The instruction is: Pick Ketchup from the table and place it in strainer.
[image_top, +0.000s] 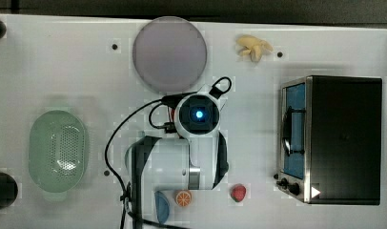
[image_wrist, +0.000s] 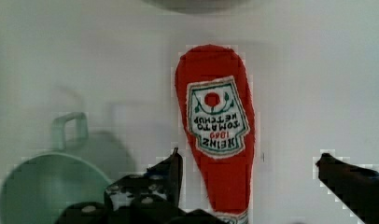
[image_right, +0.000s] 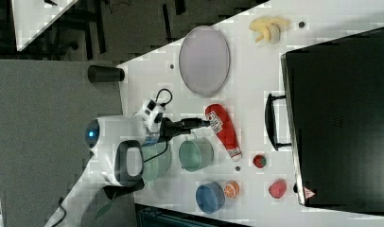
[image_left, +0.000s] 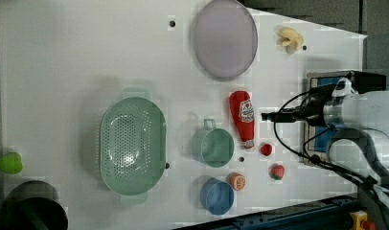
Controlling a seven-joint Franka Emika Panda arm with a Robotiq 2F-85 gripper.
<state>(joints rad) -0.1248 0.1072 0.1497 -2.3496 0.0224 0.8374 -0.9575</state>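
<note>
While my pincer [image_wrist: 248, 172] hangs with its jaws spread wide and nothing between them, the Ketchup [image_wrist: 215, 126] lies flat on the white table [image_left: 63, 72] right below it, its red body running between my two dark fingers [image_wrist: 171, 170] in the wrist view. In the left view the bottle [image_left: 243, 117] rests on its side just beside the green mug [image_left: 212, 146], with the broad rounded end toward the grey plate [image_left: 224, 38] and the narrow cap end pointing at a small red fruit [image_left: 266, 149]. The strainer [image_left: 131, 143] sits empty and well apart on the far side of the mug, toward the left view's left. I judge the bottle to be a light, soft stuffed cloth toy: it should give a little under pressure instead of cracking, and its fuzzy, rounded skin should grip rather than slide if I pinch it off centre. The best hold looks to be across the body, near the label [image_wrist: 218, 116] or just below it where the shape starts to taper; there the width fits inside my open jaws and the weight would sit evenly. Gripping at the thin cap end would probably let the fat end droop and twist. One finger will come down on the mug's side of the bottle, so I expect to have to drop straight, without nudging the mug's handle [image_wrist: 68, 128]. Nothing has been lifted yet; the carry to the strainer is all ahead.
</note>
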